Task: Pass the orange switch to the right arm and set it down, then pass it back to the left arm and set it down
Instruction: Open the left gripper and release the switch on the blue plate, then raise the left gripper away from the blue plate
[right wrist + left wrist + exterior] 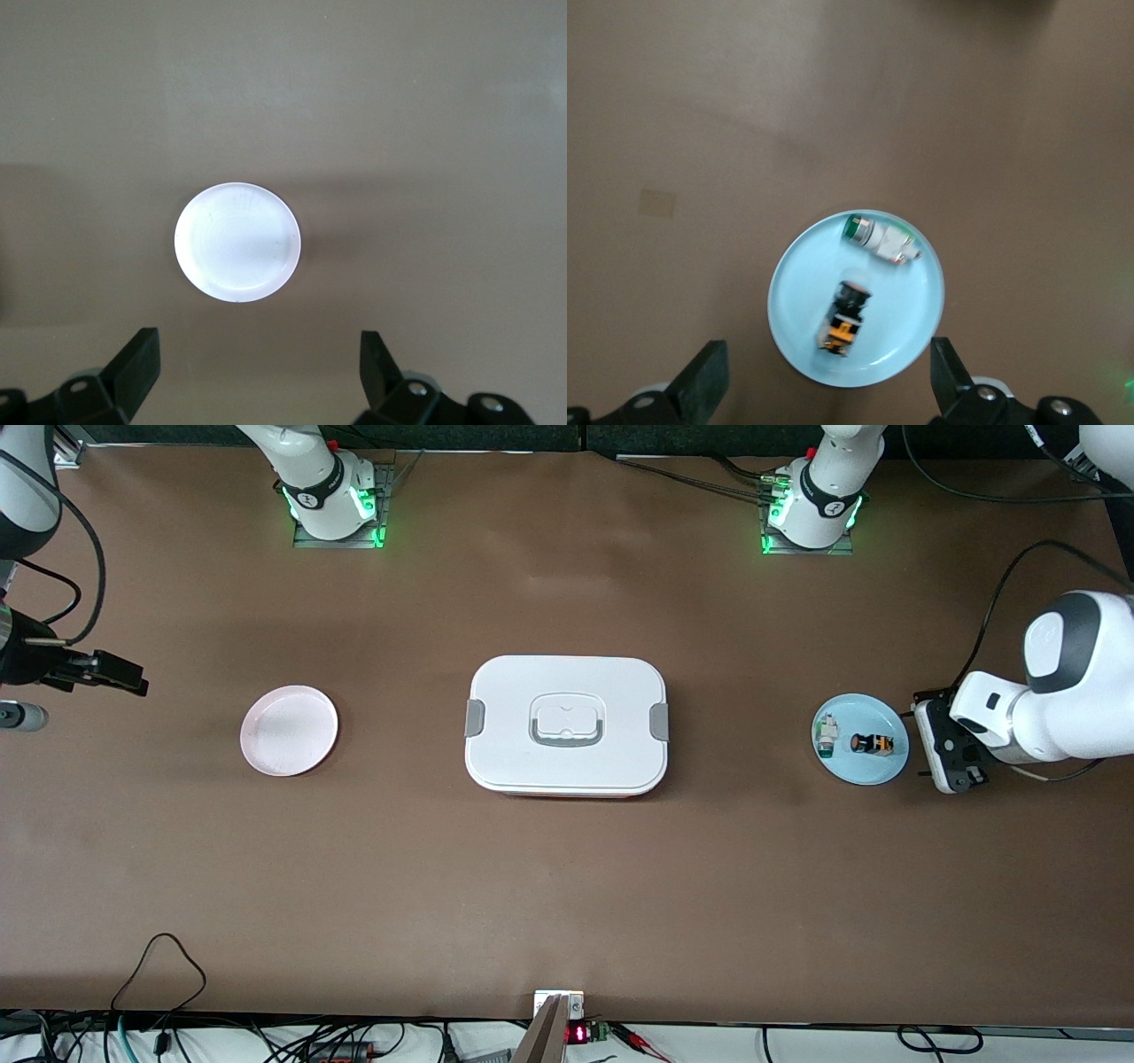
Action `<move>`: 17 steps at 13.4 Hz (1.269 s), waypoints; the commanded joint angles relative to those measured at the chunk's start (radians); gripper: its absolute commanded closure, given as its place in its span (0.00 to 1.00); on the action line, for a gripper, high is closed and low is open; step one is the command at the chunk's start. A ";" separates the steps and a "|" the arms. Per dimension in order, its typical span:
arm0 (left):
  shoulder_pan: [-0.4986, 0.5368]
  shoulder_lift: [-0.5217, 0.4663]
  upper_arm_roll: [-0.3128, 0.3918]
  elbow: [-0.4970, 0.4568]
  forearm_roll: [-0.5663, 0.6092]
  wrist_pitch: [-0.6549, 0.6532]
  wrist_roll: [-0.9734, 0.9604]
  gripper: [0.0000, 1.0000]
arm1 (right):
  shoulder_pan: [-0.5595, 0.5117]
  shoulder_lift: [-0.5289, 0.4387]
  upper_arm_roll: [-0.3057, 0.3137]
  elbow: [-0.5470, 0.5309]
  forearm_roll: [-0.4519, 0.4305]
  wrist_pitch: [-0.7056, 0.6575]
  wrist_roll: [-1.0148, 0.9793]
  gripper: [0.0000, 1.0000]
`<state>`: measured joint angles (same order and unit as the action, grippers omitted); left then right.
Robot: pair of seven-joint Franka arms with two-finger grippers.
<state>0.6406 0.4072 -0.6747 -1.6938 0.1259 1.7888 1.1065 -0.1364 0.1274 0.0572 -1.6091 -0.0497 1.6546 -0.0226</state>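
The orange switch (873,744) (846,320) lies on a light blue plate (873,772) (793,266) toward the left arm's end of the table. My left gripper (946,746) (830,390) hovers over the table at that plate's edge, open and empty, and touches nothing. The white box (567,726) with grey clips stands shut in the middle of the table. My right gripper (111,673) (257,372) hangs open and empty over the right arm's end of the table, short of a pink plate (289,730) (237,242).
A white-and-green component (827,735) (879,239) shares the blue plate with the switch. The pink plate holds nothing. Cables trail along the table edge nearest the front camera and near the left arm's base.
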 commanded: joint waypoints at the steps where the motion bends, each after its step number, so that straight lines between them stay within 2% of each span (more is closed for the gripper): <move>1: -0.004 0.005 -0.057 0.139 0.012 -0.155 -0.248 0.00 | -0.006 -0.084 0.020 -0.110 0.014 0.095 0.006 0.00; 3: -0.007 0.004 -0.086 0.212 0.024 -0.209 -0.382 0.00 | -0.009 -0.114 0.020 -0.150 0.014 0.116 0.004 0.00; 6: -0.009 -0.010 -0.085 0.261 0.023 -0.209 -0.404 0.00 | -0.011 -0.106 0.020 -0.098 0.007 0.074 -0.023 0.00; 7: -0.056 -0.051 -0.066 0.266 0.021 -0.212 -0.449 0.00 | -0.012 -0.109 0.017 -0.077 0.011 0.047 -0.022 0.00; 8: -0.112 -0.088 -0.015 0.264 0.020 -0.224 -0.494 0.00 | -0.012 -0.109 0.016 -0.046 0.013 0.009 -0.022 0.00; 10: -0.273 -0.158 0.142 0.263 0.009 -0.249 -0.613 0.00 | -0.009 -0.111 0.021 -0.014 0.013 -0.048 -0.011 0.00; 13: -0.565 -0.240 0.460 0.258 -0.078 -0.287 -0.798 0.00 | -0.011 -0.123 0.017 -0.009 0.016 -0.094 -0.017 0.00; 14: -0.638 -0.260 0.534 0.252 -0.083 -0.290 -0.866 0.00 | -0.011 -0.124 0.015 -0.011 0.017 -0.099 -0.010 0.00; 17: -0.743 -0.301 0.654 0.243 -0.141 -0.313 -1.035 0.00 | -0.012 -0.146 0.015 -0.026 0.019 -0.116 -0.002 0.00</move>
<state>-0.0385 0.1428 -0.0994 -1.4267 0.0273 1.4855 0.1726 -0.1378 0.0112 0.0684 -1.6263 -0.0456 1.5649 -0.0258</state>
